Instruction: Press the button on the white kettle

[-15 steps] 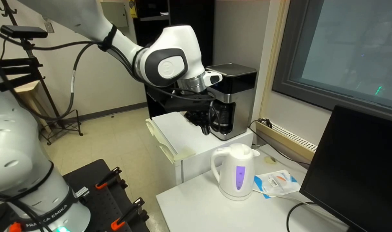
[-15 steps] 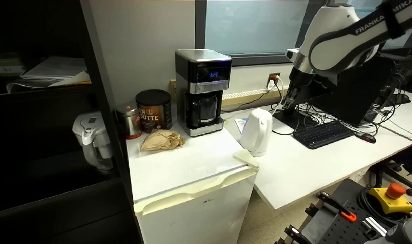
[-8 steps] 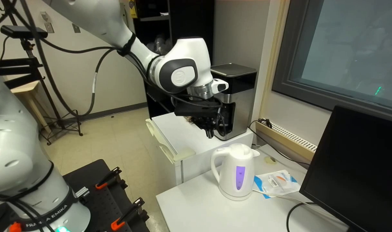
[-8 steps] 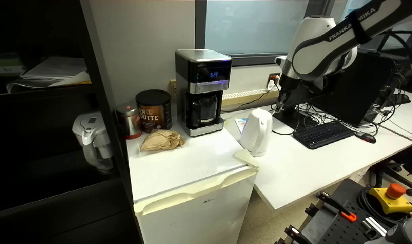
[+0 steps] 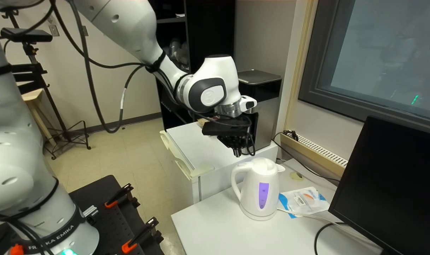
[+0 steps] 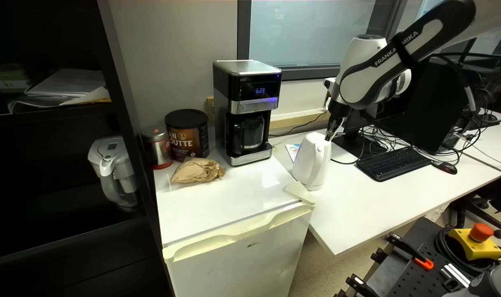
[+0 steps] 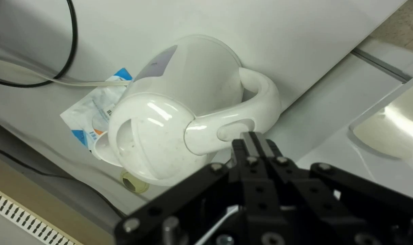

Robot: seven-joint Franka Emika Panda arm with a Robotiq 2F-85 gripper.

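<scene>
The white kettle (image 5: 251,194) stands upright on the white desk; it also shows in an exterior view (image 6: 308,167). In the wrist view the kettle (image 7: 206,78) is seen from above, lid to the left and handle to the right. An oval recessed button (image 7: 231,131) lies on top of the handle, close to the lid. My gripper (image 7: 256,135) is shut with nothing between the fingers. Its fingertips overlap the button's right end in the wrist view. In both exterior views the gripper (image 5: 237,153) (image 6: 328,137) points down above the handle side, seemingly just clear of it.
The black coffee maker (image 6: 248,111) stands on the white fridge (image 6: 234,198) beside the desk. A paper bag (image 6: 197,170) lies there too. A monitor (image 5: 391,187), a blue-and-white packet (image 5: 303,200) and the kettle's cord (image 5: 308,215) are on the desk.
My arm has moved down and towards the kettle, bringing the fingertips from well above and to the side to near the handle's top. The kettle has not moved.
</scene>
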